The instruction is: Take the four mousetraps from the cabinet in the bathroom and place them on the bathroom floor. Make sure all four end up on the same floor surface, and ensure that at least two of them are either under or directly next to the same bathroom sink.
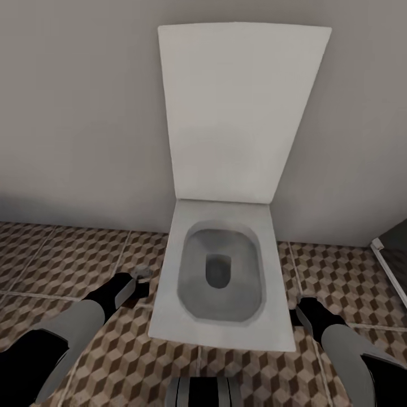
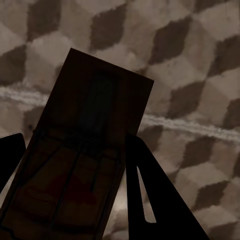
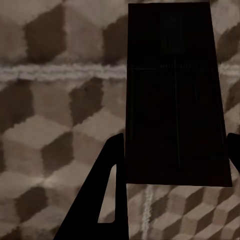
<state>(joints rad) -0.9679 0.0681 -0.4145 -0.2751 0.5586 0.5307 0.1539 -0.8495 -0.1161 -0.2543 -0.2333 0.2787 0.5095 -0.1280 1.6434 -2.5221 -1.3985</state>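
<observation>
Fingers of left gripper [image 2: 70, 200] clamp one mousetrap [image 2: 85, 150]; right gripper [image 3: 172, 165] clamps another mousetrap [image 3: 172, 95]. Both hang over bathroom floor [image 1: 68, 265] flanking toilet [image 1: 220, 277]. Judgement: none placed yet, sink still to reach.

White toilet [image 1: 223, 277]; brown-beige cube-patterned bathroom floor [image 1: 68, 265]; grey wall [image 1: 79, 113].

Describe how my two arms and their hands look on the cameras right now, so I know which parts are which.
Both arms have pale grey rounded forearm shells, black at the near ends. Each narrows to a black wrist carrying the left hand and the right hand. In the wrist views the fingers are flat black tapered blades with a slim triangular cut-out. No cables or markings show.
</observation>
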